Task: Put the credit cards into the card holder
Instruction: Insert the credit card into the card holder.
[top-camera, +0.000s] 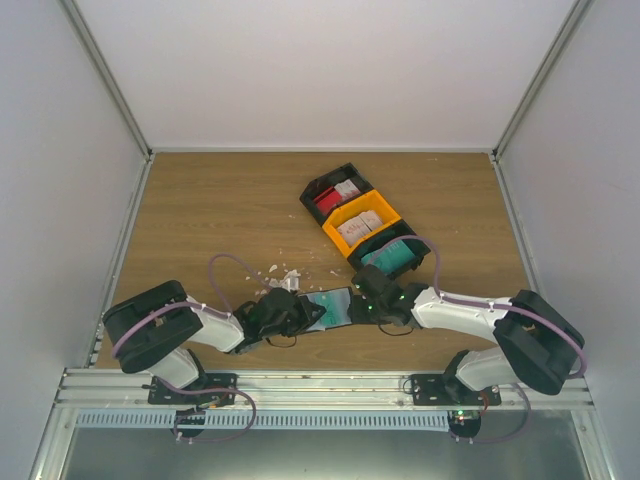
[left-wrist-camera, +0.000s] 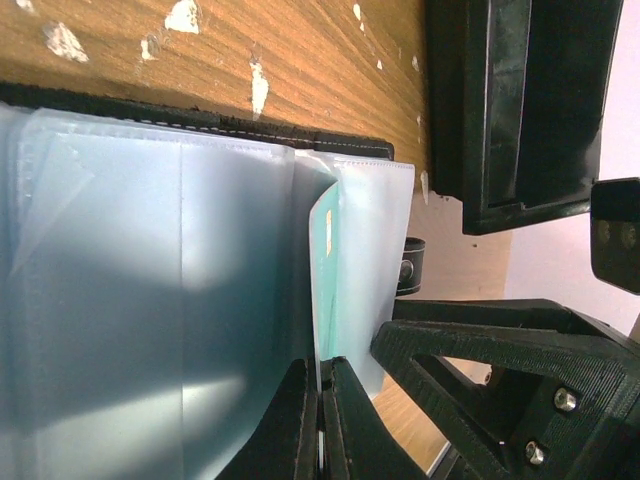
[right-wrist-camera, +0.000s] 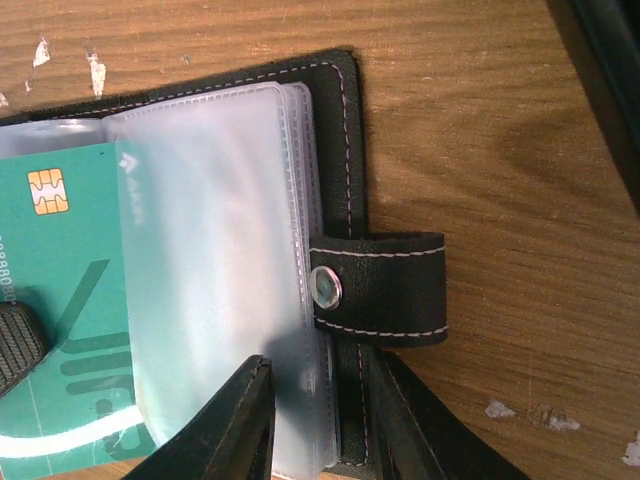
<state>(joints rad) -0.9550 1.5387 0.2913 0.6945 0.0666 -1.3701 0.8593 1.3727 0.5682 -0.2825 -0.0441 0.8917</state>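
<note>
The card holder, a black wallet, lies open on the wood with its clear sleeves fanned out. A teal credit card sits partly inside one sleeve. My left gripper is shut on that card, seen edge-on and pushed among the sleeves. My right gripper is partly open over the holder's right edge, one finger on the sleeves and the other against the black cover below the snap strap. From above, both grippers meet at the holder.
Three bins stand in a diagonal row behind: a black one with a red-and-white card, a yellow one with whitish cards, and a black one with a teal card. White crumbs lie left of the holder.
</note>
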